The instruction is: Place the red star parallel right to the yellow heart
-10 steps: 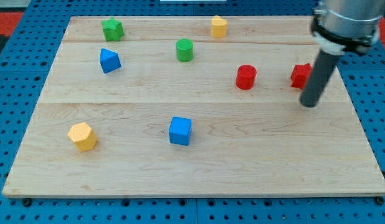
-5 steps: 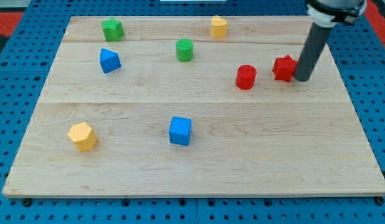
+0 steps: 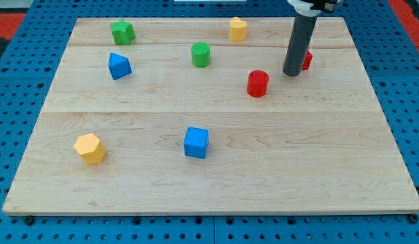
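Star [image 3: 306,59]: upper right, mostly hiding behind tip [image 3: 291,73]; seemingly light, rigid, sliding easily.
Contact: pushing its flat side, toward heart [image 3: 238,29].
Fingers: none, only a rod.

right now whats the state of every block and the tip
my tip: down on the board, right in front of the red star
red star: mostly hidden behind the rod, right of and lower than the yellow heart
yellow heart: free, near the view's top
red cylinder: upright, left of tip, apart
green cylinder: upright, free
green star: free
blue triangle: free
blue cube: free
yellow hexagon: free
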`<act>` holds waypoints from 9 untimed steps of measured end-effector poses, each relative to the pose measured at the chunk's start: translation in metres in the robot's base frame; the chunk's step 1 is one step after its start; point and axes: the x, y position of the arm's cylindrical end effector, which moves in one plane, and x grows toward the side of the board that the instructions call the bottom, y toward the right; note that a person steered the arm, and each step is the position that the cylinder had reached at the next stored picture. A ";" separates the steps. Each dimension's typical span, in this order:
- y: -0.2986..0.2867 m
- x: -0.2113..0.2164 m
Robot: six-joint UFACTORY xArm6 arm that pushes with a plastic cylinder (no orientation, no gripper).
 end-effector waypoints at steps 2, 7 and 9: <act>0.027 -0.047; 0.063 -0.085; 0.063 -0.114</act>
